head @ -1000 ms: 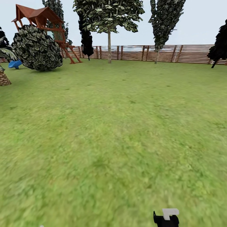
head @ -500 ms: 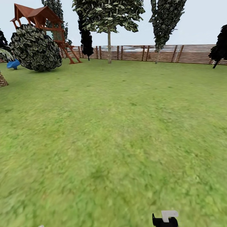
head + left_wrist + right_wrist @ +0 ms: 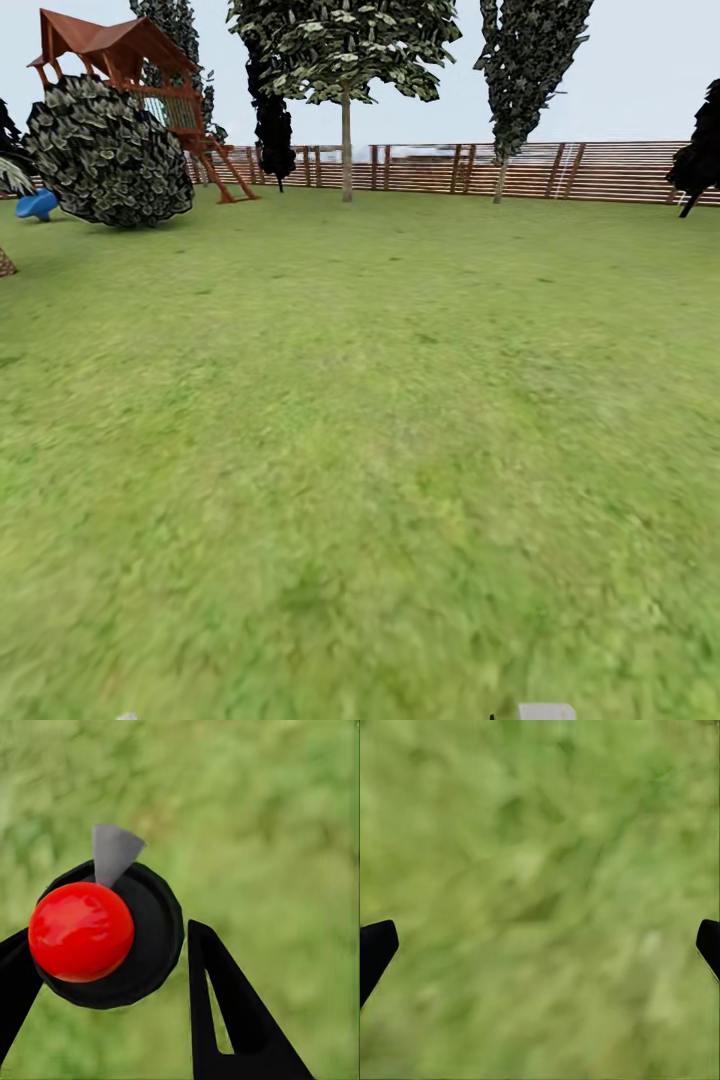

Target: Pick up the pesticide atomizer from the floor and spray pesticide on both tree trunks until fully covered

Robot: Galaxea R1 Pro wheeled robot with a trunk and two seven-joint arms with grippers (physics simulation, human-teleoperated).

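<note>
The pesticide atomizer (image 3: 105, 934), seen from above, has a glossy red ball top, a round black body and a grey nozzle. It sits between the black fingers (image 3: 225, 1020) of my left gripper (image 3: 101, 967), which touch its two sides above the grass. My right gripper (image 3: 540, 945) hangs open over bare lawn, its tips at the picture's edges. Far across the garden lawn (image 3: 380, 400), a tree with a pale straight trunk (image 3: 346, 150) and patchy canopy stands by the fence. A second pale-stemmed tree (image 3: 499, 180) with a narrow canopy stands to its right.
A brown slat fence (image 3: 600, 170) closes the far side. At the far left are a wooden play tower (image 3: 130, 60), a round bush (image 3: 110, 150) and a blue object (image 3: 38, 205). Dark bushy trees (image 3: 272, 130) stand at the back and right. A grey piece (image 3: 545, 711) peeks over the bottom edge.
The whole head view has shifted: the bush and play tower slid left and the lawn drew nearer. The black-and-grey piece at the bottom edge sank almost out of the picture.
</note>
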